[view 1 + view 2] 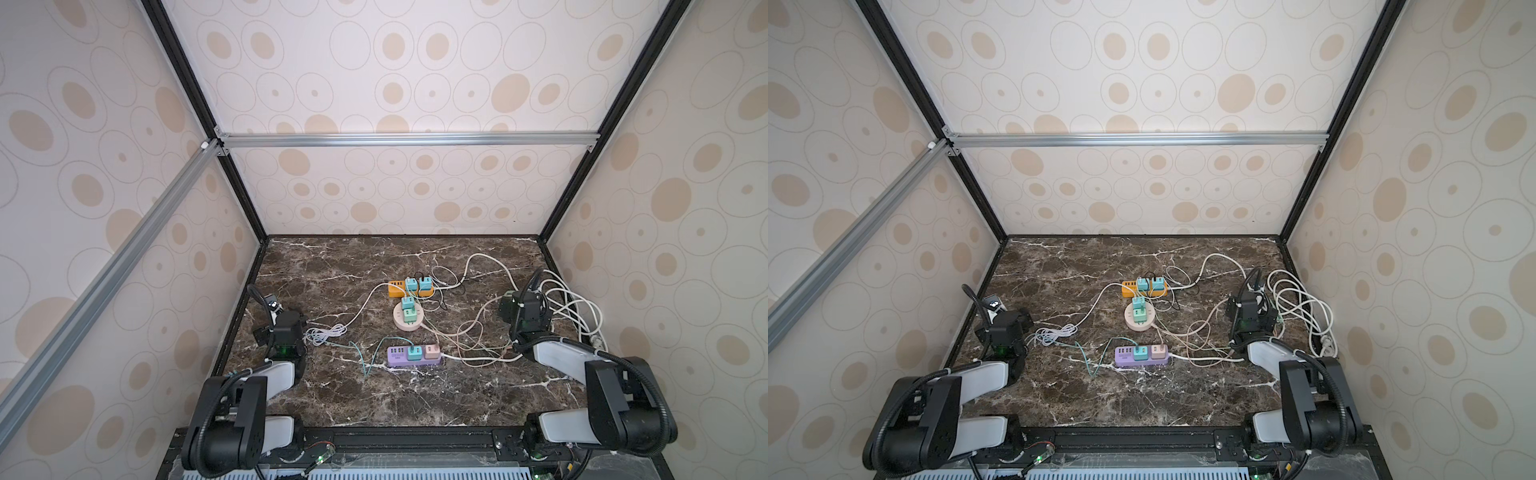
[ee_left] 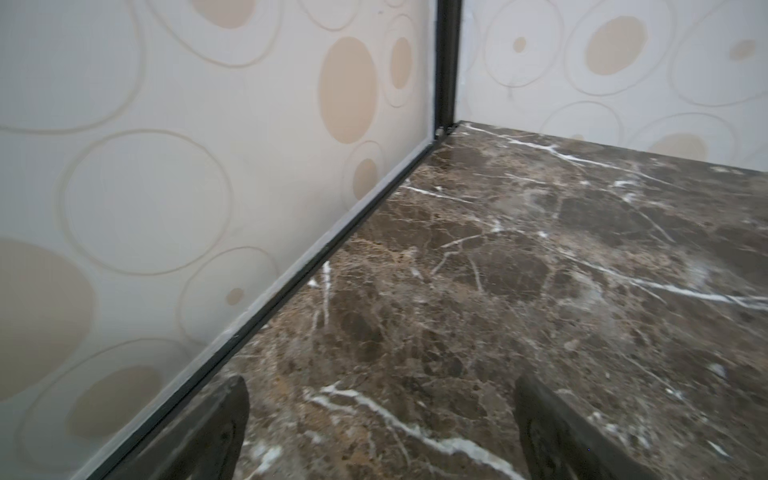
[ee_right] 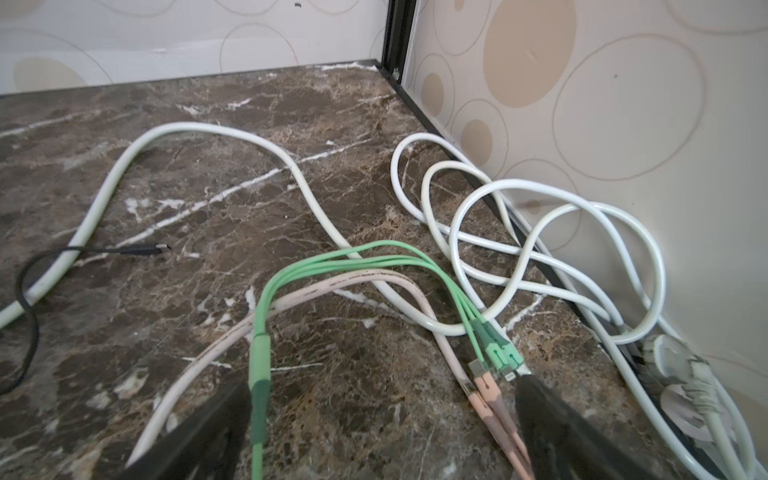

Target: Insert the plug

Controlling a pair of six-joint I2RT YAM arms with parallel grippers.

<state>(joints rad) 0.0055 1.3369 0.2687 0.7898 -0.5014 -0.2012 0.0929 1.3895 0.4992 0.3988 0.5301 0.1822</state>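
- plug (image 3: 675, 365): white mains type, lying at lower right of the right wrist view against the wall base, under the white cord loops (image 3: 540, 232). A 2nd similar one lies just below it. In both top views it is seen at the table's right edge (image 1: 597, 341).
- Which plug is meant isn't settled by the frames; this loose one is judged likeliest. Small connectors of the green cable (image 3: 494, 349) and pink cable (image 3: 484, 386) lie just beside one fingertip.
- right gripper (image 3: 382, 419): jaws spread wide, nothing clamped. The green cable's sleeve runs past one finger; contact can't be told.
- left gripper (image 2: 386, 419): jaws wide apart, empty, over bare table (image 2: 540, 270) near the wall corner.
- Step judged: reach + pick, not begun.
- Done well: cord loops should be cleared so nothing gets dragged, and the plug body taken across its sides w/ pins left free.
- Pins should be squared to the socket before any push, w/ the strip steadied by the left gripper.
- Possible targets mid-frame in a top view: purple strip (image 1: 413, 358), round hub (image 1: 408, 326), orange strip (image 1: 395, 289). All carry adapters; free sockets are too small to make out.
- Hidden: the plug's pins aren't seen, and it is partly covered by cords. The tangle can't be traced, so the plug's own strip is unknown.
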